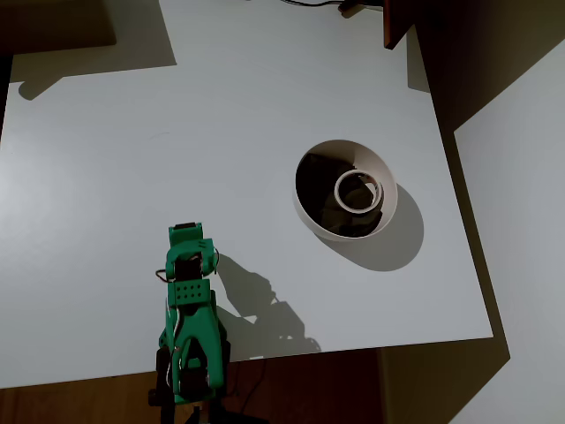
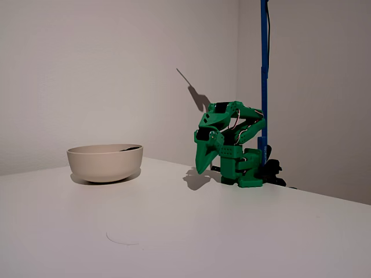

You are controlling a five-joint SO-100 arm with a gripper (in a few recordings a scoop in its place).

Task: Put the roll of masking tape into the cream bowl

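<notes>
Looking down in the overhead view, the cream bowl (image 1: 345, 190) sits right of centre on the white desk (image 1: 132, 177), and the roll of masking tape (image 1: 358, 190) lies flat inside it, a pale ring against the dark shadowed interior, a little toward the bowl's right side. The green arm (image 1: 190, 327) is folded up at the near edge of the desk, left of the bowl and well apart from it, with its hand (image 1: 184, 237) pointing toward the far side. From above the fingers hide under the wrist, so I cannot tell from here whether they are apart or together. The arm's shadow falls to its right on the desk.

In the fixed view, taken low from the side, the bowl (image 2: 105, 161) stands at the left and its wall hides the tape; just a dark sliver shows above the rim. The arm (image 2: 235, 145) crouches at the right, folded over its base, beside a blue upright pole (image 2: 264, 75). The hand (image 2: 203, 162) points down toward the desk (image 2: 174, 231), its tip tapering to a single point above the surface, so the fingers look closed together on nothing.
</notes>
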